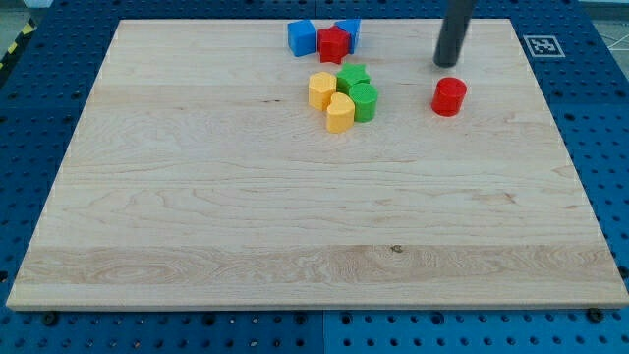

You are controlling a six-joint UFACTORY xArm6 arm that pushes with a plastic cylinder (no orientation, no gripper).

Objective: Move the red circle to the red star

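Note:
The red circle (449,96) stands on the wooden board at the view's upper right. The red star (334,43) sits near the view's top centre, between a blue block (302,37) on its left and a second blue block (350,30) on its right. My tip (447,63) is the lower end of the dark rod, just above the red circle in the view, a small gap apart from it. The red star lies well to the left of the red circle and slightly higher.
A cluster lies between them, below the star: a yellow block (320,89), a second yellow block (340,113), a green star (353,76) and a green round block (365,100). A marker tag (540,44) is at the board's top right corner.

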